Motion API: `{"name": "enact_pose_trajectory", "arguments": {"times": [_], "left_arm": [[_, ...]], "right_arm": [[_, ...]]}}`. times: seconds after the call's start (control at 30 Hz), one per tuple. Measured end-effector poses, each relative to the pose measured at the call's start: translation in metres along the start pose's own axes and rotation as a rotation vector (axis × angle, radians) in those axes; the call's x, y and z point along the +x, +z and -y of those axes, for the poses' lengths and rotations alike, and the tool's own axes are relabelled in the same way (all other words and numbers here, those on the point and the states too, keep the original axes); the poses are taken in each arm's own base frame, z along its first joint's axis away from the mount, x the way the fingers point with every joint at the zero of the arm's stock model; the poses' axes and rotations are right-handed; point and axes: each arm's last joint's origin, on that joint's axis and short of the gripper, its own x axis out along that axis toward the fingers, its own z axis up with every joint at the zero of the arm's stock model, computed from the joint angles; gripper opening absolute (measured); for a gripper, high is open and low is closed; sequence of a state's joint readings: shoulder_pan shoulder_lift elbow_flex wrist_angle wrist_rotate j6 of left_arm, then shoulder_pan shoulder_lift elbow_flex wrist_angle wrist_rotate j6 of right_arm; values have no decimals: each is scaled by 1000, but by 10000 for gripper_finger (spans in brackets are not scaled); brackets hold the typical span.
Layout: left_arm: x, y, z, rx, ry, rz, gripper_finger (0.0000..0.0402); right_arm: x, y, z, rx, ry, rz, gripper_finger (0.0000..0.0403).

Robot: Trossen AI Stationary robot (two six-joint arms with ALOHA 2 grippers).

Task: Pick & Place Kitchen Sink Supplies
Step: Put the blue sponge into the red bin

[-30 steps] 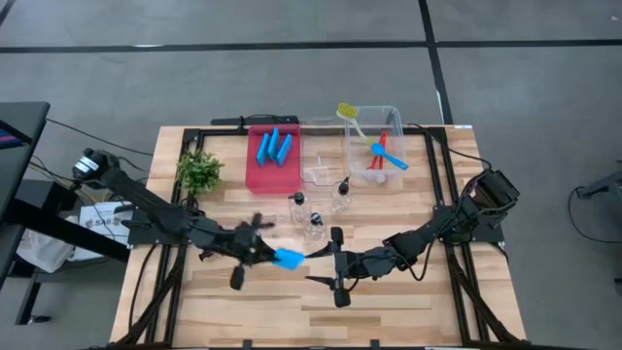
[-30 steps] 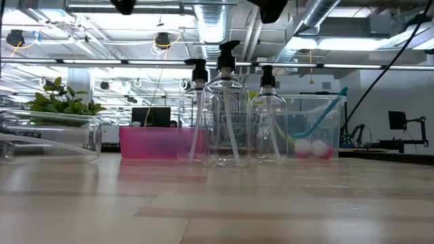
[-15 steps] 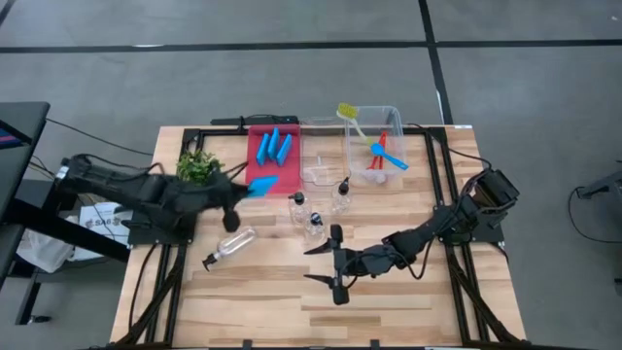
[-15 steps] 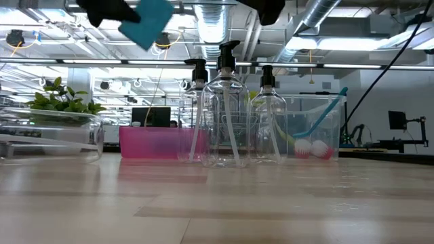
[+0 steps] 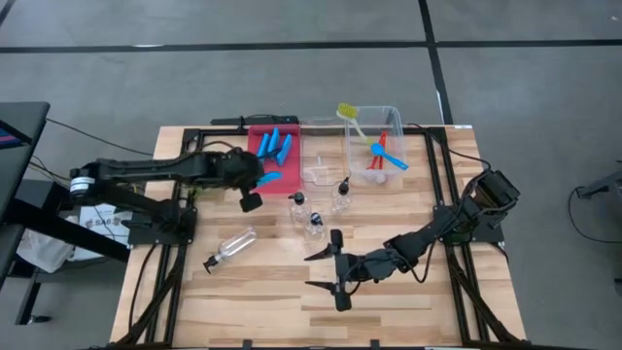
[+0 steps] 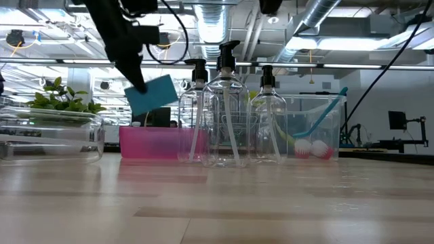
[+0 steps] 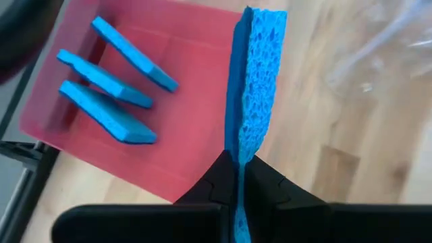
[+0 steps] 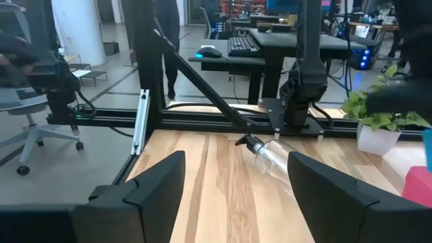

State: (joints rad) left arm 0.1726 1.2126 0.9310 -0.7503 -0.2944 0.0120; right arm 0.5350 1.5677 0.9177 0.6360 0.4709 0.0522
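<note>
My left gripper (image 5: 257, 182) is shut on a flat bright-blue sponge (image 5: 270, 179), above the near edge of the red tray (image 5: 255, 167). In the left wrist view the sponge (image 7: 255, 81) stands edge-on over the tray (image 7: 182, 128), where three more sponges (image 7: 111, 88) lie. Three clear pump bottles (image 5: 314, 221) stand upright mid-table, and another (image 5: 229, 247) lies on its side at the near left. Brushes (image 5: 382, 151) rest in a clear bin. My right gripper (image 5: 330, 269) hangs open over the table's middle, holding nothing. My left gripper pinches one end of the sponge (image 7: 237, 160) between its two fingers (image 7: 273, 187), across the flat faces. The foam is squeezed thin at the fingers. The fingers slant down toward the right. The sponge sticks out beyond them, tilted (image 6: 152, 96) and clear of the tray.
A second clear bin (image 5: 319, 156) sits between the tray and the brush bin (image 5: 394, 122). A small leafy plant (image 6: 61, 102) stands at the far left, partly under my left arm. Open wood (image 5: 408, 311) lies along the near edge.
My left gripper has swung with the sponge from the table's middle, close to my right gripper, toward the far left and over the red tray. It has tipped downward, and the sponge has come down with it. The lying bottle, earlier under the arm, now shows.
</note>
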Motion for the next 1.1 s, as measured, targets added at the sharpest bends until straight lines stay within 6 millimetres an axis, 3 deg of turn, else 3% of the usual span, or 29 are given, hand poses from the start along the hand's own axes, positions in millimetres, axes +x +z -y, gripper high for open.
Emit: {"name": "enact_pose_trajectory", "arguments": {"times": [0.4,0.63,0.9,1.1], "left_arm": [[40,14,2,110,39,-18,14],[58,11,-13,127,49,-86,14],[65,7,-35,72,-32,-97,13],[70,8,-35,70,-48,-98,13]], "right_arm": [[-3,11,-16,-15,45,23,255],[-4,11,-16,-22,45,20,255],[-3,10,-16,-27,44,17,255],[-3,9,-14,-33,38,5,255]]}}
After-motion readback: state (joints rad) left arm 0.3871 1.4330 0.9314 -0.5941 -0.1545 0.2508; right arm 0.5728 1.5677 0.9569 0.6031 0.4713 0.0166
